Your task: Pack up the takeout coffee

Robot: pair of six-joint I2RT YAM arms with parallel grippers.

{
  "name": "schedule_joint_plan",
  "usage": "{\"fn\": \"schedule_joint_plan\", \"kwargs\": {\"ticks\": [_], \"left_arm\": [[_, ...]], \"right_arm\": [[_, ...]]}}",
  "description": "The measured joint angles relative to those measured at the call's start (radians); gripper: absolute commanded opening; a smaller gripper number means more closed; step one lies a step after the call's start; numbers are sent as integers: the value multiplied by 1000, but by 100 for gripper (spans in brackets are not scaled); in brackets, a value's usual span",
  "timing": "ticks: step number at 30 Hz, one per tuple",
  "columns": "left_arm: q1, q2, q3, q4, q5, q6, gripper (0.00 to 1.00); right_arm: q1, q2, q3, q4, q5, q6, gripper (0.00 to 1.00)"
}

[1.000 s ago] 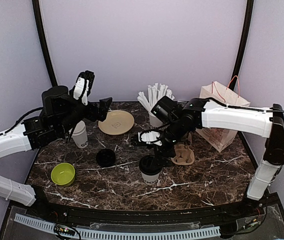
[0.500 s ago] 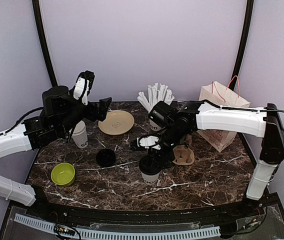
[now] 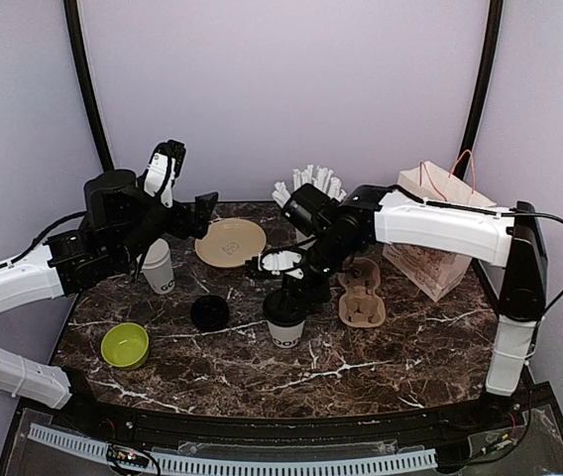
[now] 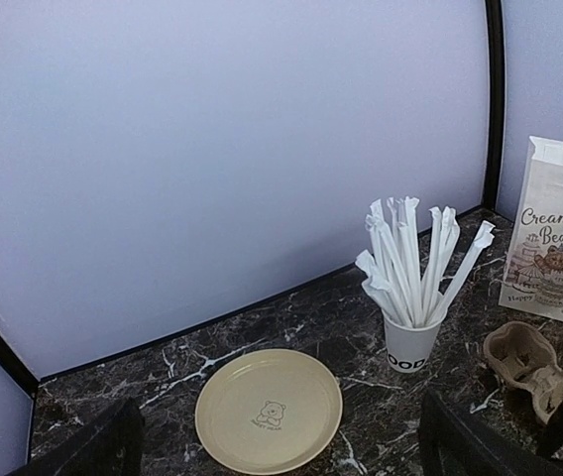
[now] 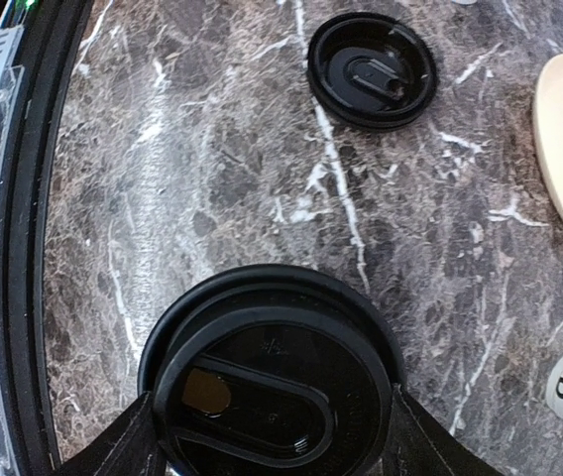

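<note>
Gripping takeout coffee (image 5: pixel 272 397) lid, right jaws cropped at wrist-view edge

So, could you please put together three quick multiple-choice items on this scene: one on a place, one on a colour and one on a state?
1. Where does the loose black lid lie?
A. on the beige plate
B. between the green bowl and the lidded cup
C. inside the paper bag

2. What colour is the small bowl?
A. green
B. red
C. blue

3. How is the left hand?
A. shut on a straw
B. shut on a cup
C. open and empty

Answers: 1 B, as the top view shows the lid between those two; 2 A, as the bowl is plainly lime green; 3 C, as the left wrist view shows the fingers wide apart with nothing between them.
</note>
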Motion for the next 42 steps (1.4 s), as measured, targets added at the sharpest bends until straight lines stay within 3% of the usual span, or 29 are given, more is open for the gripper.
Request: {"fn": "schedule_joint_plan", "kwargs": {"ticks": [13,21,24,30,36,39,42], "left_arm": [[3,-49,0,0,-31,4,99],[4,-53,0,-1,-38,6,99],[4,-55,0,-1,-38,6,99],[4,-55,1,-9,-38,9,99],[5,-49,9,-29,-70,24,99],[7,-11,61,-97,-121,17,88],[21,74,203,-270,-146,-37,80]], "right_arm": [[-142,209,371,7,83,108,62],[-148,338,512,8,113,159,64],[-149,369,526,10,138,171,67],[-151,404,544,13,154,198,87],[-163,387,562,13,127,233,91],[-168,330,533,10,114,240,90],[-175,186,415,14,99,240,89]]}}
